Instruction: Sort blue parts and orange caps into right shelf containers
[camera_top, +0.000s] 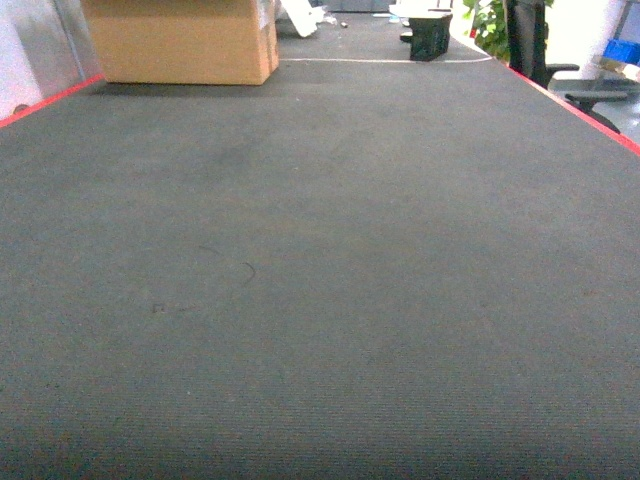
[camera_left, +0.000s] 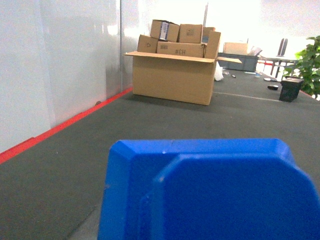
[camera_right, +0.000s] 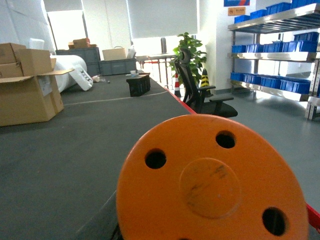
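Carpet (camera_top: 320, 300), dark grey, fills the head view, a cardboard box (camera_top: 185, 40) at its far left; neither gripper shows. Left wrist view: a blue part (camera_left: 210, 195) fills the foreground, grip unseen. Right wrist view: an orange cap (camera_right: 212, 182) looms close, its hold hidden; blue containers (camera_right: 272, 80) line the shelf (camera_right: 275, 20) far right.

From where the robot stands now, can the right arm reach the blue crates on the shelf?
Probably not: the blue crates sit on a shelf far across the floor, beyond the office chair, and an orange cap fills the wrist view.
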